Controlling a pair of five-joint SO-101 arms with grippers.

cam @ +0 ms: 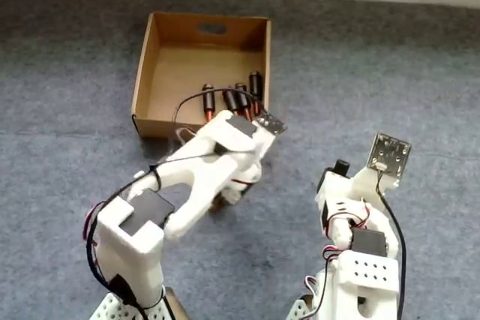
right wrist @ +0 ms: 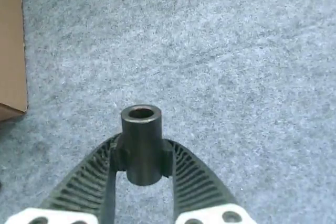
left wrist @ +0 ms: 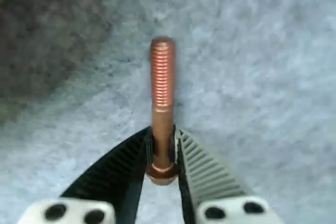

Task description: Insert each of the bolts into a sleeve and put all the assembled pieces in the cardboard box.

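Got a copper bolt [left wrist: 162, 87] pinched near its head in the left gripper [left wrist: 164, 132], with the threaded end sticking out over the grey carpet [left wrist: 262, 51]. Same deal with the right gripper [right wrist: 143, 142], clamped around a black sleeve [right wrist: 140, 129] with the open bore up. Upper left-centre of the high view: spotted the cardboard box [cam: 146, 73], with four assembled pieces [cam: 232, 99] lying in its lower right corner.
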